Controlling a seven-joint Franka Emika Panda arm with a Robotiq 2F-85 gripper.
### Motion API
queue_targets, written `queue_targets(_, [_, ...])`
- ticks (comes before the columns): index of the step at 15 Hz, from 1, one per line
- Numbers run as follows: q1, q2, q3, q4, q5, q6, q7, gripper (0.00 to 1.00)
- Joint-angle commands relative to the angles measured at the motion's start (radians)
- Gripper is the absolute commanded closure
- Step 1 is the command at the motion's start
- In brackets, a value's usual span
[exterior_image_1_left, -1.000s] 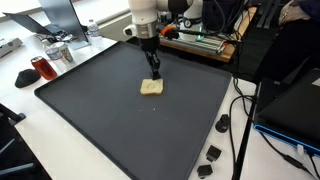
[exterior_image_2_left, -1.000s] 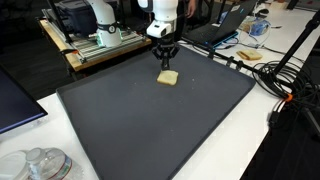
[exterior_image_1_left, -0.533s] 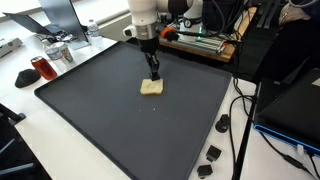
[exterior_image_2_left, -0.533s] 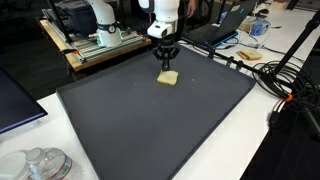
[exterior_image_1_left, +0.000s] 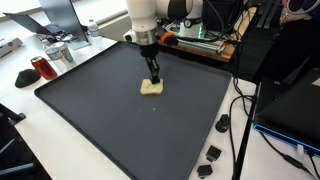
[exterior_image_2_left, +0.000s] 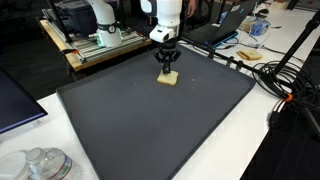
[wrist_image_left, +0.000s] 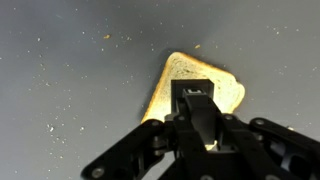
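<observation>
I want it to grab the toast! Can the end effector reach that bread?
Probably yes. The end effector hangs right over the bread, and nothing else lies near it on the black mat. Its fingers look shut, so they would need opening first.

Dark mat (exterior_image_1_left: 110, 125) w/ bread slice (exterior_image_1_left: 151, 89) + crumbs (wrist_image_left: 108, 37).

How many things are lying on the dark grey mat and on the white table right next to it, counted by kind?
Pale tan slice of bread, on the dark grey rectangular mat: 1
Small black plastic pieces, on the white table beside the mat: 3
Total: more than 4, with the cans and jars also on the white table
</observation>
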Motion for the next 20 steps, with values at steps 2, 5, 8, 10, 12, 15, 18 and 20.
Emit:
queue_targets(2, [0.019,0.055,-0.015,0.046,-0.009,-0.019,0.020,0.95])
queue_targets(5, [0.020,0.096,-0.013,0.062,0.001,-0.013,0.014,0.95])
queue_targets(8, [0.016,0.135,-0.001,0.085,0.022,-0.003,0.000,0.95])
queue_targets(10, [0.010,0.144,0.009,0.086,0.041,0.010,-0.009,0.95])
queue_targets(12, [0.013,0.081,-0.010,0.055,0.018,-0.014,-0.008,0.79])
queue_targets(15, [0.013,0.081,-0.010,0.055,0.023,-0.014,-0.010,0.79])
queue_targets(18, [0.012,0.081,-0.010,0.055,0.025,-0.014,-0.010,0.79])
queue_targets(20, [0.012,0.081,-0.010,0.055,0.025,-0.014,-0.010,0.79])
